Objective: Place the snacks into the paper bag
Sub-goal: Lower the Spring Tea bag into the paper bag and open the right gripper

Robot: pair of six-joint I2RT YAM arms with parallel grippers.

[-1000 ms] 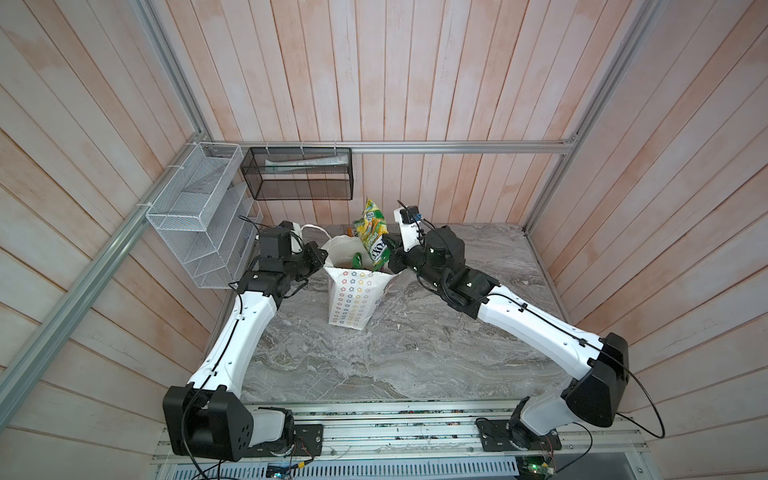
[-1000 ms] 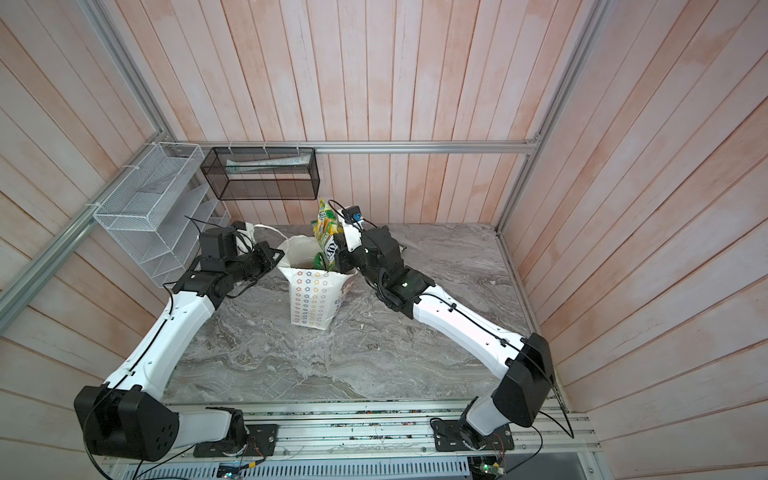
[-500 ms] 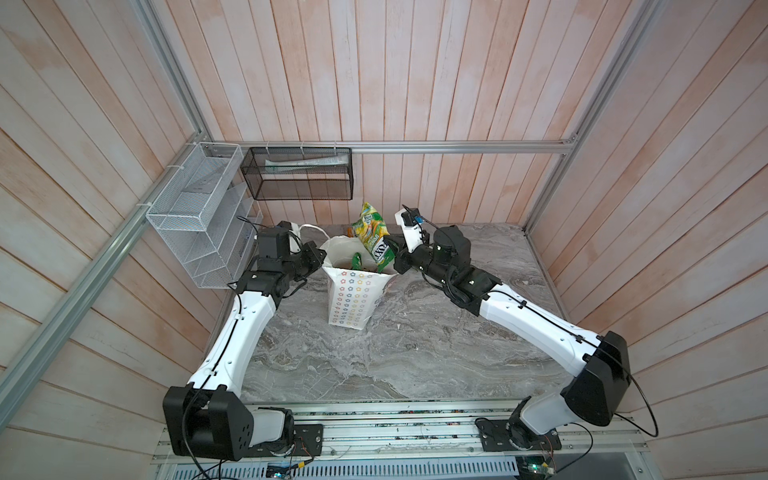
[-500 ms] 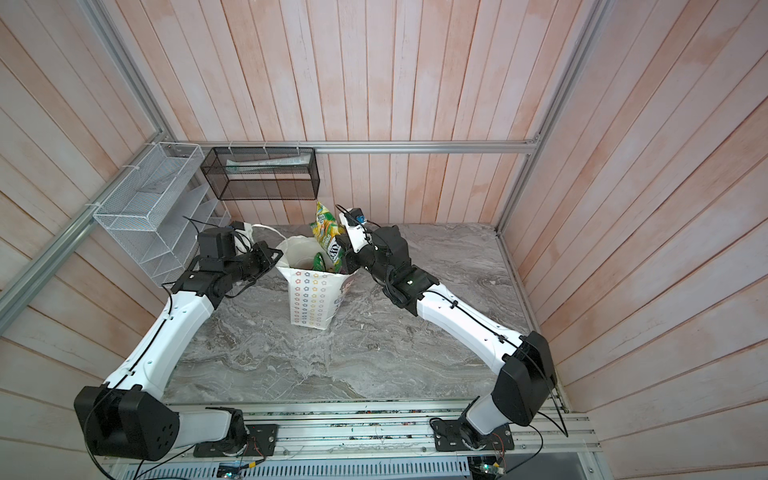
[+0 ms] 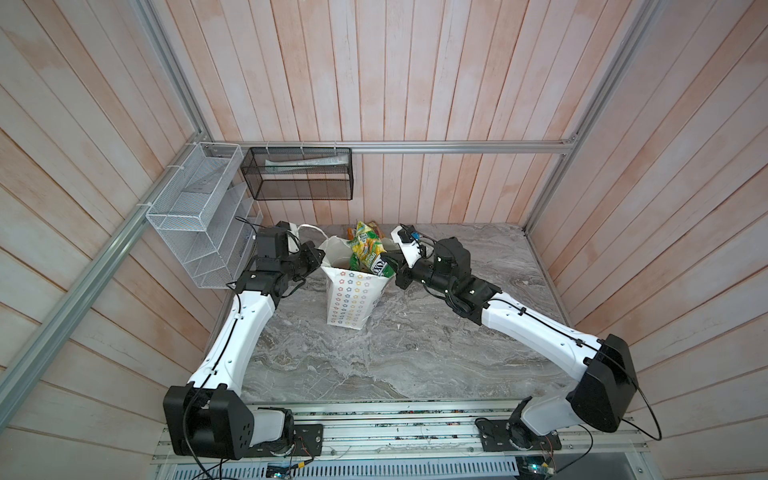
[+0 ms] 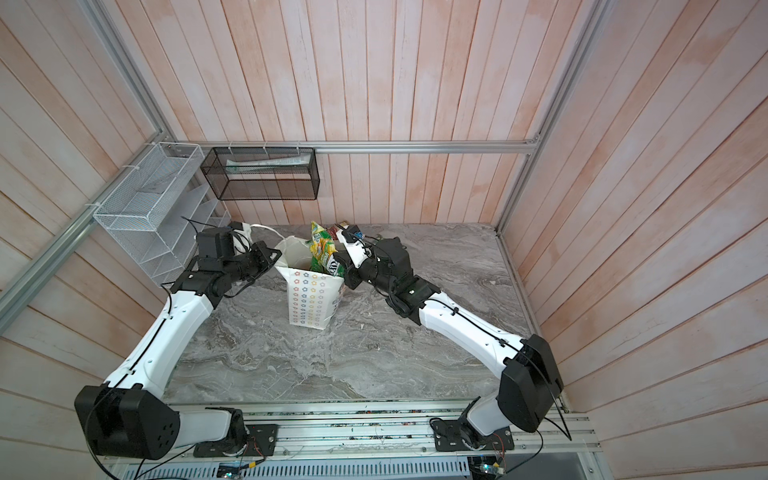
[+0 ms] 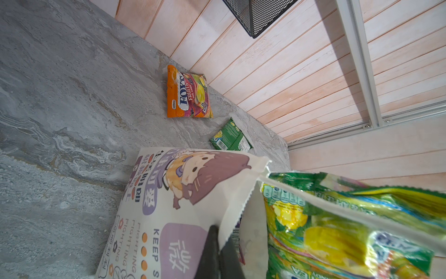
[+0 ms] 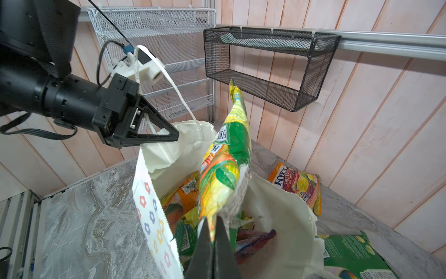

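- Step in hand: a green-yellow FOX'S packet (image 8: 224, 169) is being put into the paper bag (image 5: 349, 299).
- The right gripper (image 8: 212, 229) is clamped tight on the packet's lower edge. The packet is held upright, with its lower end at the bag mouth and most of it above the rim.
- The left gripper (image 8: 176, 138) is pinched closed on the bag rim beside the cord handle. The mouth is held open and the bag stands upright on the marble tabletop (image 5: 415, 353).
- Packets are already seen inside the bag, including an orange packet (image 8: 179, 203) and a purple packet (image 8: 255, 238).
- Two are left outside on the tabletop, behind the bag by the back wall: an orange FOX'S Fruits packet (image 7: 188, 94) and a green packet (image 7: 230, 139). Neither is touched.
- Next move, as judged: the held packet is to be lowered or tipped past the rim and then released. The rim pinch should be maintained so the mouth is not collapsed.
- After that, the two outside packets are to be fetched, probably by the right arm.
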